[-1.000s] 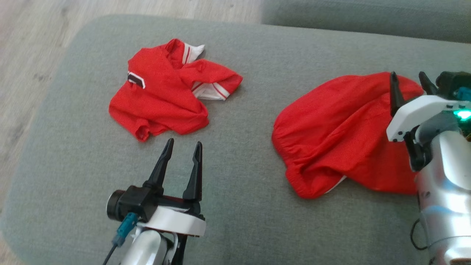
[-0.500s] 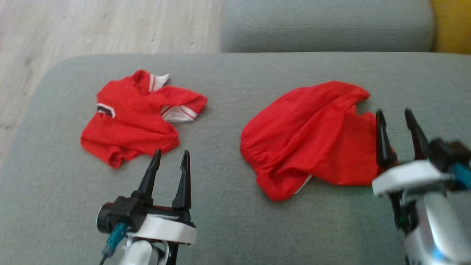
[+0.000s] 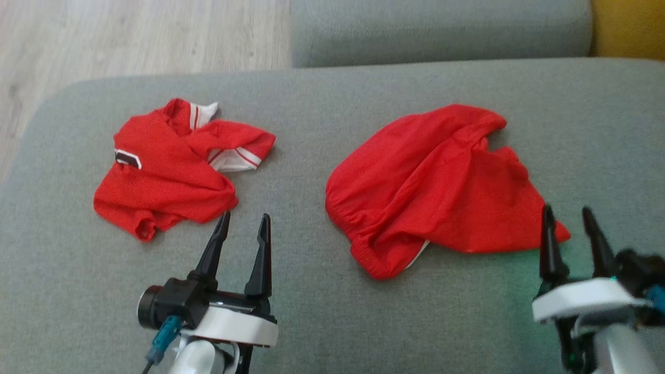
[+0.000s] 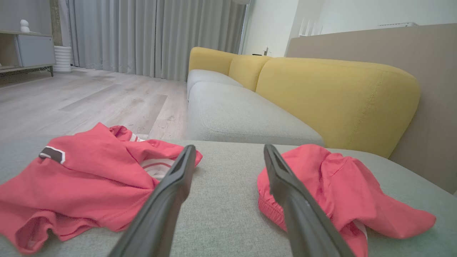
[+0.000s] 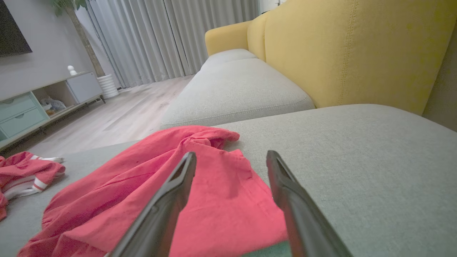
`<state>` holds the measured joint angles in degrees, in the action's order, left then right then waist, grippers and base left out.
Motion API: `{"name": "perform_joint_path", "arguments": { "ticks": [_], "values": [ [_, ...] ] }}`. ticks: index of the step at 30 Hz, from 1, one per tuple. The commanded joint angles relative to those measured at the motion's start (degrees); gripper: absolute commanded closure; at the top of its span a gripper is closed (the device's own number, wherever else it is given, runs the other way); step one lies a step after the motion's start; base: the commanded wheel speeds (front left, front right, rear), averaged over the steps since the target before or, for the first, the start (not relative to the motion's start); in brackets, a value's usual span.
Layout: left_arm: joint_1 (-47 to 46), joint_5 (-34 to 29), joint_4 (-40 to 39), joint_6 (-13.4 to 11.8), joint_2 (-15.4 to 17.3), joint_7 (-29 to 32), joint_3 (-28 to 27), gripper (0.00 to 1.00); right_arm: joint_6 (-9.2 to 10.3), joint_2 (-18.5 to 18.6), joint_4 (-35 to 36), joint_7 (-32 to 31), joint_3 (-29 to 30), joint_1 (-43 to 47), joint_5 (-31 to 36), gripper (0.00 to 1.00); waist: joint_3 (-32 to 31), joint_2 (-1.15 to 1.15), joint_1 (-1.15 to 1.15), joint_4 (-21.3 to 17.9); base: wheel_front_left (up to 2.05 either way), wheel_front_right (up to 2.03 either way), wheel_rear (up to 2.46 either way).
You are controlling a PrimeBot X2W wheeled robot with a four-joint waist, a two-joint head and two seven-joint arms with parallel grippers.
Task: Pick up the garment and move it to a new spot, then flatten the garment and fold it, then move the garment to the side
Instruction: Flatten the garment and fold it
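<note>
Masking garment (image 3: 431,192) corner: right pincer (image 3: 566,209).

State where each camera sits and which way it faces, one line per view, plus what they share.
Head view: on the head, looking forward and down at the grey cushion; left gripper and right gripper show, both open.
Left wrist view: low over the cushion, facing along its fingers between shirt and shorts, toward the yellow backrest.
Right wrist view: low, facing along its fingers over the shorts' edge toward curtains.
Shared: all three show shirt and shorts.
</note>
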<state>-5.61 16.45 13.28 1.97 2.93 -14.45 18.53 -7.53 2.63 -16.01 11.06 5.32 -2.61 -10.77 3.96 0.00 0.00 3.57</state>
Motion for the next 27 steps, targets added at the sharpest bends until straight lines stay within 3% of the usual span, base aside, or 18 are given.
{"name": "perform_joint_path", "arguments": {
  "ticks": [1, 8, 13, 25, 26, 27],
  "values": [
    [-2.7, -0.6, -1.9, 0.1, -0.1, -0.5, -1.8, 0.00, 0.04, 0.4, 2.0, -0.4, -0.7, -3.7, 0.9, 0.00, 1.4, 0.00, 0.00, 0.4, 0.00, 0.00, 0.00],
    [-5.5, -1.0, -1.9, 0.4, -0.1, -0.5, -1.6, 0.00, 0.04, 0.3, -2.7, -9.5, 5.6, -13.8, 3.1, 0.00, 6.9, 0.00, 0.00, 2.3, 0.00, 0.00, 0.00],
    [-7.3, -1.1, -1.5, 0.8, -0.1, -0.5, -0.6, 0.00, 0.04, 0.3, -8.4, -15.4, 9.2, -20.2, 0.3, 0.00, 9.4, 0.00, 0.00, 4.1, 0.00, 0.00, 0.00],
    [-8.3, -0.9, -0.9, 0.5, -0.1, -0.5, -0.2, 0.00, 0.04, 0.3, -16.8, -16.7, 10.5, -24.2, 3.2, 0.00, 10.4, 0.00, 0.00, 5.0, 0.00, 0.00, 0.00],
    [-8.4, -0.9, -0.9, 0.4, -0.1, -0.5, -0.2, 0.00, 0.04, 0.3, -17.3, -16.5, 10.3, -24.4, 3.0, 0.24, 10.5, 0.00, 0.00, 4.9, 0.00, 0.00, 0.00],
    [-8.4, -0.9, -0.9, 0.4, -0.1, -0.5, -0.2, 0.00, 0.04, 0.3, -17.3, -16.5, 10.3, -24.4, 3.0, 0.24, 10.5, 0.00, 0.00, 4.9, 0.00, 0.00, 0.00]
  ]
}}
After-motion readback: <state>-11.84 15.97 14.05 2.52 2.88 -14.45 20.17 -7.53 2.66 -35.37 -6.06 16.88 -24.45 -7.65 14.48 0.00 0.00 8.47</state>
